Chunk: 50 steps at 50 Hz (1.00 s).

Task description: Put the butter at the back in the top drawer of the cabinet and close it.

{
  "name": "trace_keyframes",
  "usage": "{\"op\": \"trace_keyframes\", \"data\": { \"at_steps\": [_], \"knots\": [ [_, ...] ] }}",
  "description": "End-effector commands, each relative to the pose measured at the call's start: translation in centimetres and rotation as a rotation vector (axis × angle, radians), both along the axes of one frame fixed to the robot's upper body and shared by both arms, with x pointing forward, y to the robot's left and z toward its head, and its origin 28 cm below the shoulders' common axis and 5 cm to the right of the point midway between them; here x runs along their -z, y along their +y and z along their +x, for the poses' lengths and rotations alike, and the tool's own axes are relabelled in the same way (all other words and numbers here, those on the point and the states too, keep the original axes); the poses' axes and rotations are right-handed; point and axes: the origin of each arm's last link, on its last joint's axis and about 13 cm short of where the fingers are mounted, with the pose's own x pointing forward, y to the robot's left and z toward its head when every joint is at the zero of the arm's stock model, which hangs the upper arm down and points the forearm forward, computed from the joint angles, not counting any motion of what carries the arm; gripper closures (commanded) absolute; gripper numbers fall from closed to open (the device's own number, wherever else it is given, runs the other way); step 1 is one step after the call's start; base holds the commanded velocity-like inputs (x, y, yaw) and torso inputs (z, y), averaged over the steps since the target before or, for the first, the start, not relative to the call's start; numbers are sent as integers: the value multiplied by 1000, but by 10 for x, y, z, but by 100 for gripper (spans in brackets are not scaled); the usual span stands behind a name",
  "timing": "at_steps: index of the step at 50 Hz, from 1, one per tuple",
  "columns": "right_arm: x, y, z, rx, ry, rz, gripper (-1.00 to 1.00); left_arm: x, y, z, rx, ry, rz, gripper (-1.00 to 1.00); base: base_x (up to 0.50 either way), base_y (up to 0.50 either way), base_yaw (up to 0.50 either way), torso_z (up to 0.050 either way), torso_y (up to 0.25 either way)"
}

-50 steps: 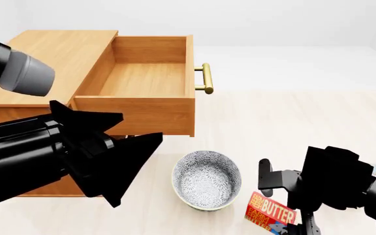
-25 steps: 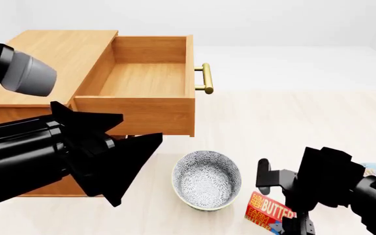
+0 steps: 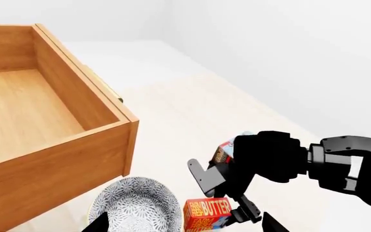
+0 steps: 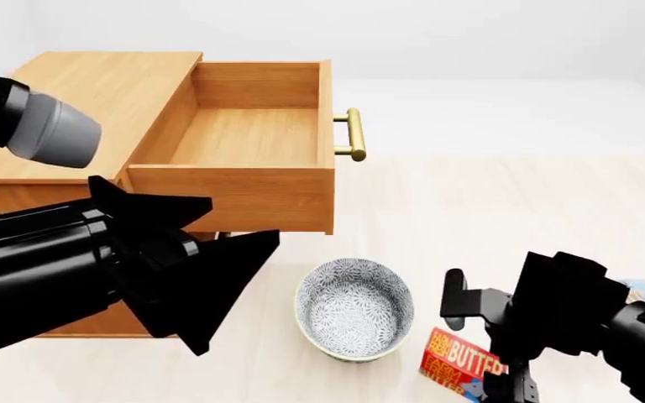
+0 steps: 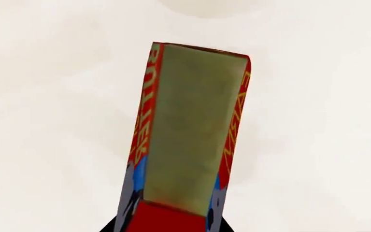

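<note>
Currently positioned at the 5 o'clock corner of the head view: one butter box (image 4: 464, 363), standing on the floor (image 4: 502, 210) beside the bowl (image 4: 355, 307), printed face toward the camera, lettering running slightly downhill to the right. Long axis in the right wrist view extends straight away from the camera, narrow olive face (image 5: 192, 125) up. Flanked on both long sides by the right gripper (image 4: 500, 369) fingers; contact with the box not discernible, so grip state cannot be told. Partly hidden behind the right arm: a second small box (image 3: 227, 147), label unreadable.

Count: one cabinet (image 4: 87, 92) at 10 o'clock, one top drawer (image 4: 244, 134) pulled fully out with one brass handle (image 4: 351, 134) at its front, one patterned bowl at 6 o'clock, two arms.

Left gripper (image 4: 205, 252) at 8 o'clock, in front of the cabinet, fingers spread apart, holding nothing.
</note>
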Motion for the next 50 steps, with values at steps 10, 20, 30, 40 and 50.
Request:
{"op": "trace_keyframes", "data": {
  "at_steps": [10,20,30,40,50],
  "knots": [
    [-51,4,-15,-57,-136,-15,100,-3,1,-4,16,-13,-4,-100,0,0,0,0,0],
    [-90,4,-30,-69,-199,-49,100,-14,2,-8,76,-42,6,-100,0,0,0,0,0],
    [-127,8,-45,-100,-249,-75,100,-34,2,2,242,-77,96,-100,0,0,0,0,0],
    [-155,22,-55,-159,-297,-94,100,-41,-2,16,409,-129,288,-100,0,0,0,0,1],
    [-164,37,-57,-209,-307,-143,100,-36,-5,35,470,-108,467,-100,0,0,0,0,1]
  ]
}}
